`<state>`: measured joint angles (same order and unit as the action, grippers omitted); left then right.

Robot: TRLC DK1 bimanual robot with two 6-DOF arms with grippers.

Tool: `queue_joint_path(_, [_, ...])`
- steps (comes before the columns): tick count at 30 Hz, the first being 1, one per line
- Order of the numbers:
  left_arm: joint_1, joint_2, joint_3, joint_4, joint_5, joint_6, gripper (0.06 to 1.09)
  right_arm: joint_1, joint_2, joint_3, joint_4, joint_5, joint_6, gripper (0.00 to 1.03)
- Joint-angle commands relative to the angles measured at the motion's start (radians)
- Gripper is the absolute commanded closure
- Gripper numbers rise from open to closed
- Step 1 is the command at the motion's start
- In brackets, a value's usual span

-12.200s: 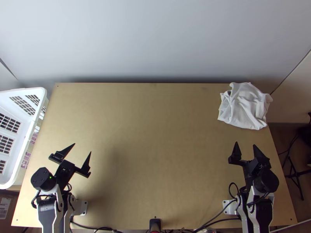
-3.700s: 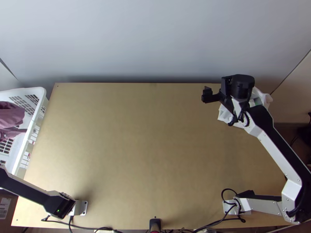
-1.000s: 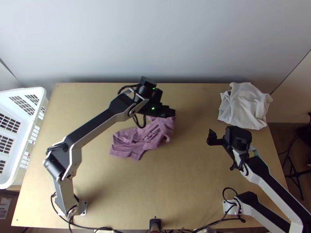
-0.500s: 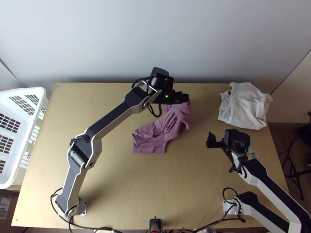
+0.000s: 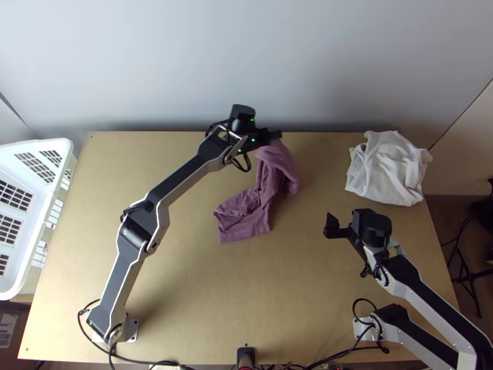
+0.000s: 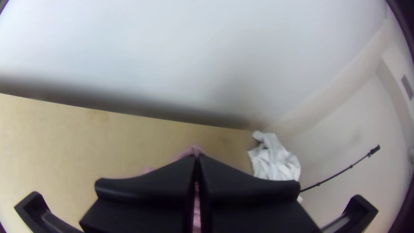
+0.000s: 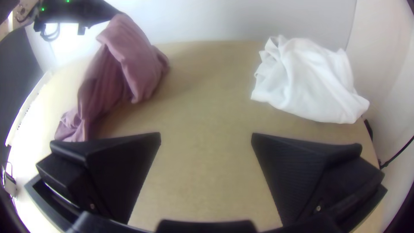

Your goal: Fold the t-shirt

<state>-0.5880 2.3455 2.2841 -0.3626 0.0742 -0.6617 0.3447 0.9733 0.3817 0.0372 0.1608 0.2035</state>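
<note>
R pincer [image 5: 333, 226] is hovering at approx. 3 o'clock from the ctr. of the surface [image 5: 185, 296], top view, w/ 12 being the far edge. It's standing open: in its own wrist view the two fingers are sitting wide apart, w/ bare wood showing btwn. them. R arm [image 5: 410, 277] is running back from it toward approx. 4 o'clock.

White basket [image 5: 69, 148] is sitting along the surface's side, approx. 9 to 10 o'clock.

Mauve t-shirt [image 5: 246, 216] is occupying the area around 12 o'clock, just beyond ctr. Its near end is lying fairly flat on the wood, w/ a straight edge facing approx. 6 o'clock. Farther up it's bunching into long folds & rising; the R wrist view is showing a loose flap hanging down beside the gathered part.

White cloth [image 5: 388, 169] is lying crumpled in a heap at approx. 2 o'clock, near the far corner, well apart from the t-shirt.

L pincer [image 5: 274, 135] is holding the t-shirt's far end up near the far edge, a little past 12 o'clock. It's gripping: in its own wrist view the fingers are meeting, w/ mauve fabric peeking out at the tips & in the slit btwn. them. L arm [image 5: 179, 176] is stretching to it from approx. 8 o'clock.
</note>
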Motion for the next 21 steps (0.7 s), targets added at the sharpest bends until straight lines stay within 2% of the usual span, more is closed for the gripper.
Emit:
queue_joint_path(1, [0.128,0.063,-0.025,-0.016,-0.076,0.056,0.97,0.023,0.019,-0.014,0.038,0.0,0.03,0.05])
queue_joint_path(6, [0.228,0.081,-0.041,-0.059,-0.076,0.074,0.59,0.056,0.042,-0.014,0.046,-0.001,0.03,0.05])
queue_joint_path(7, [0.248,0.083,-0.04,-0.075,-0.074,0.08,0.46,0.07,0.042,-0.014,0.046,-0.001,0.025,0.05])
queue_joint_path(9, [0.277,0.08,-0.041,-0.128,-0.071,0.105,0.13,0.089,0.05,-0.01,0.041,-0.01,0.02,0.05])
queue_joint_path(16, [0.335,-0.057,-0.14,-0.343,-0.031,0.186,0.11,0.154,0.11,0.016,0.055,-0.033,0.024,0.05])
queue_joint_path(18, [0.355,-0.146,-0.244,-0.34,0.021,0.2,0.11,0.178,0.136,0.023,0.072,-0.044,0.027,0.05])
queue_joint_path(21, [0.387,-0.293,-0.434,-0.259,0.122,0.212,0.11,0.223,0.202,0.045,0.092,-0.052,0.034,0.05])
